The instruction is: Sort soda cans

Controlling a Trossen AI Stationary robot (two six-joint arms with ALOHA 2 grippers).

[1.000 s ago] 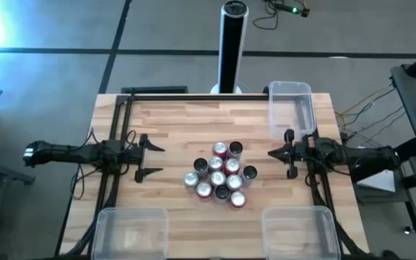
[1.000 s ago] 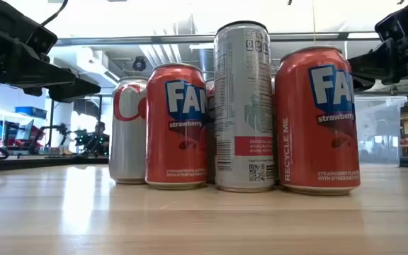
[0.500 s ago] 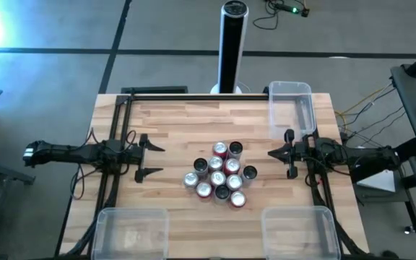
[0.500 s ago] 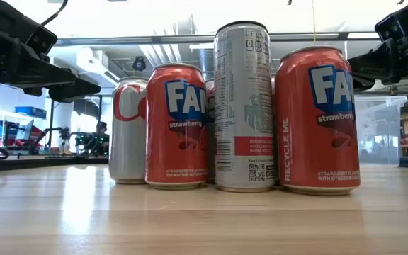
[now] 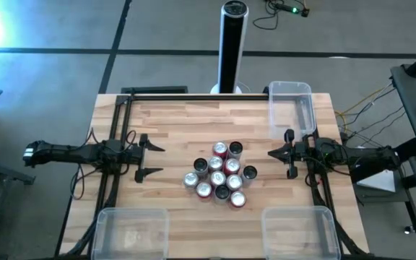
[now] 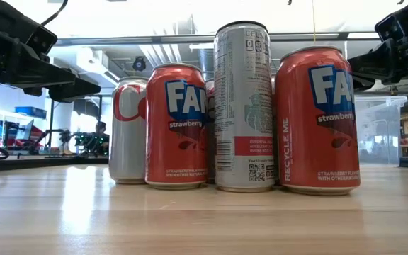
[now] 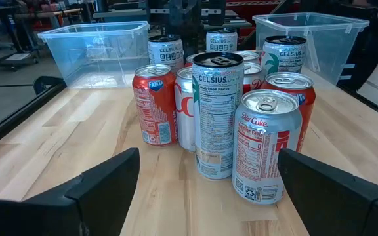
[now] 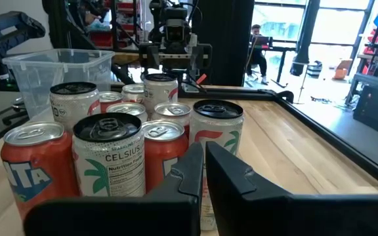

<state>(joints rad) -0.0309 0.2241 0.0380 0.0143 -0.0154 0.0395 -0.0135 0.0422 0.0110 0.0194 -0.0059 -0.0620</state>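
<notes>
About a dozen soda cans (image 5: pixel 219 172) stand upright in a tight cluster at the table's middle, with red and silver bodies. The low view shows red Fanta cans (image 6: pixel 177 126) and a taller silver can (image 6: pixel 244 106) from the near side. My left gripper (image 5: pixel 151 159) hovers left of the cluster, open, fingers pointing at the cans (image 7: pixel 218 115). My right gripper (image 5: pixel 271 153) hovers right of the cluster, shut, pointing at it; its wrist view shows the closed fingers (image 8: pixel 204 160) in front of the cans (image 8: pixel 110 164). Neither gripper touches a can.
Three clear plastic bins sit on the table: one at the far right corner (image 5: pixel 290 107), one at the near left (image 5: pixel 131 230), one at the near right (image 5: pixel 297 230). A tall black-and-silver post (image 5: pixel 232 47) stands beyond the far edge. Bare wood surrounds the cluster.
</notes>
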